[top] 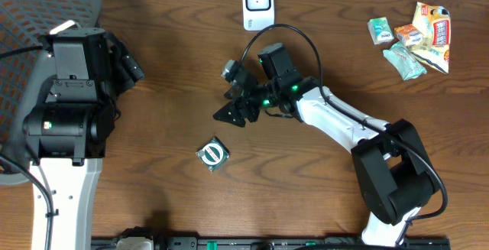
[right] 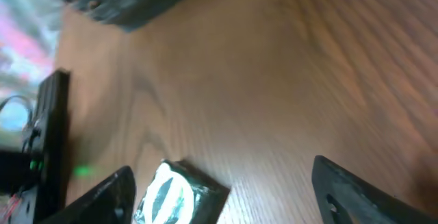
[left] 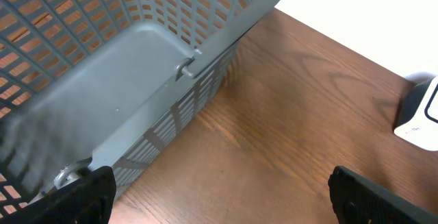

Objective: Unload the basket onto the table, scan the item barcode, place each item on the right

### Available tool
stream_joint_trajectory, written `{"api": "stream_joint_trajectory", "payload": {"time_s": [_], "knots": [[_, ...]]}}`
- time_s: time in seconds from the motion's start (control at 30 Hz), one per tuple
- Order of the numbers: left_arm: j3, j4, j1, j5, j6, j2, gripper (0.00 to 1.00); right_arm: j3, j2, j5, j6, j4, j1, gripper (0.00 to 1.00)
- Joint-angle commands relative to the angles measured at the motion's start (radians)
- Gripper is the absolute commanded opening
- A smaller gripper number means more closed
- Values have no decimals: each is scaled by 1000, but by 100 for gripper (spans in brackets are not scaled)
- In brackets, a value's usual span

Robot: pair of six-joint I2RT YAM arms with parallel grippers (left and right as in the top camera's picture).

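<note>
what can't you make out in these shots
Barcode on the green package: too small overhead; blurred and cut by the bottom edge in the right wrist view.
Basket contents: covered by the left arm overhead; left wrist view shows only its walls and part of its bare floor.
Snack packets: print too small overhead.
Scanner: cut by the right edge in the left wrist view.

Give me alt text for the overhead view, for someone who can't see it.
The right gripper hangs open over a wooden table, a small dark packet lying nearby; a white scanner stands at the far edge.
</note>
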Motion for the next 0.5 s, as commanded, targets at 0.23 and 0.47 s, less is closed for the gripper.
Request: {"api": "stream_joint_trajectory", "payload": {"time_s": [0.23, 0.47], "knots": [[13, -2, 3, -10, -5, -7, 98, -2, -28, 467, 292, -201, 165, 85], [13, -2, 3, -10, -5, -7, 98, -2, -28, 826, 292, -293, 323, 99]]}}
